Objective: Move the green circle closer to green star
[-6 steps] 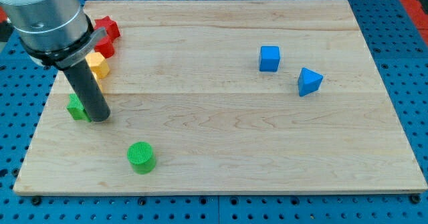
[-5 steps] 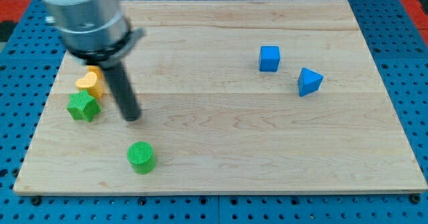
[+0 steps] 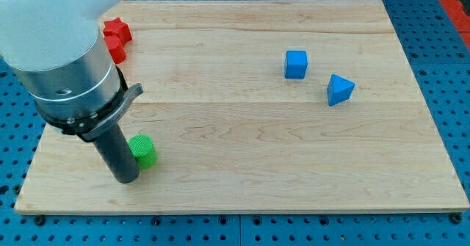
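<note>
The green circle lies on the wooden board near the view's bottom left. My tip rests on the board just below and left of the green circle, touching or nearly touching it. The green star does not show; the arm's grey body covers the board's left part where it would be.
Two red blocks sit at the view's top left, partly hidden by the arm. A blue cube and a blue triangle lie at the view's upper right. The board's bottom edge runs close below my tip.
My tip moved from beside the green star down toward the view's bottom. The green circle shifted up and slightly left. The arm now hides the green star and the yellow block.
</note>
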